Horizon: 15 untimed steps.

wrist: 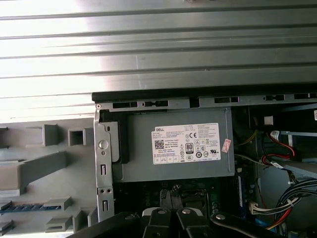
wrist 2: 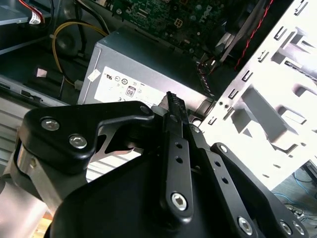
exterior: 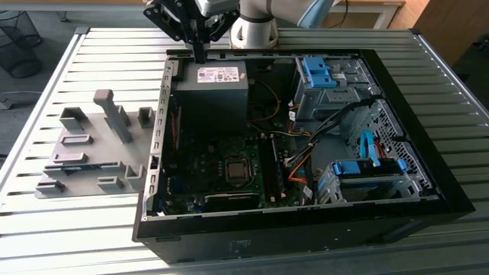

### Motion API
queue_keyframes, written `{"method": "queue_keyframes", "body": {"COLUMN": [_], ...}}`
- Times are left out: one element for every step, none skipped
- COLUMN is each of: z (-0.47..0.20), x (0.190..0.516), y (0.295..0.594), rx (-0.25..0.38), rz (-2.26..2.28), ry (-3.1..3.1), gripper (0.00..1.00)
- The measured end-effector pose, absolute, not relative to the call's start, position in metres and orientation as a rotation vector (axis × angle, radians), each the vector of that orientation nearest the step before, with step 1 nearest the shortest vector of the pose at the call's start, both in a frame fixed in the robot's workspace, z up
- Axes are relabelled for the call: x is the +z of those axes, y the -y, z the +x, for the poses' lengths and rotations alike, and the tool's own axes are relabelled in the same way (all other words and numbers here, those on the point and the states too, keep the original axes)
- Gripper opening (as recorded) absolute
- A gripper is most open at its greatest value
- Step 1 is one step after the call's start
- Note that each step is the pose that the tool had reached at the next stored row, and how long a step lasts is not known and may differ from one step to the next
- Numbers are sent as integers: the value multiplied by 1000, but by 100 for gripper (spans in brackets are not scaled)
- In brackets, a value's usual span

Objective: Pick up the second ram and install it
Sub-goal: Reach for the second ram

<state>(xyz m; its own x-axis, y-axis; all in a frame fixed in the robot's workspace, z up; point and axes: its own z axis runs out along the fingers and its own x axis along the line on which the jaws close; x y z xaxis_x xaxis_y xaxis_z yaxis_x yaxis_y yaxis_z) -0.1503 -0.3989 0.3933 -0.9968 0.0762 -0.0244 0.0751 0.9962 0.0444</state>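
Exterior view: the end effector point(exterior: 200, 52), pressed together and empty, hangs over the power supply point(exterior: 210, 94). First wrist view: the second ram point(wrist: 24, 206), probably the blue strip, lies in the grey holder point(wrist: 34, 171). It seems light, stiff and fragile, so grip its edges.

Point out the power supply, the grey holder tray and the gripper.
power supply point(exterior: 210, 98), exterior view, its top face.
grey holder tray point(exterior: 95, 153), exterior view, its flat base.
gripper point(exterior: 200, 57), exterior view, between its fingertips.
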Motion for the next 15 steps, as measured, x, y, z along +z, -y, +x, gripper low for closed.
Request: {"method": "queue_keyframes", "body": {"z": [-150,-151,-151,-151,-151,-152,-152,-153,-154,-155,-156,-158,-159,-161,-162], "x": [393,393,393,393,393,393,393,393,393,393,393,393,393,393,393], "y": [399,399,399,399,399,399,399,399,399,399,399,399,399,399,399], "rx": [68,68,68,68,68,68,68,68,68,68,68,68,68,68,68], "rz": [118,118,118,118,118,118,118,118,118,118,118,118,118,118,118], "ry": [-3113,-3113,-3112,-3113,-3112,-3113,-3112,-3112,-3113,-3112,-3113,-3113,-3112,-3112,-3112], "gripper": [10,10,10,10,10,10,10,10,10,10,10,10,10,10,10]}}
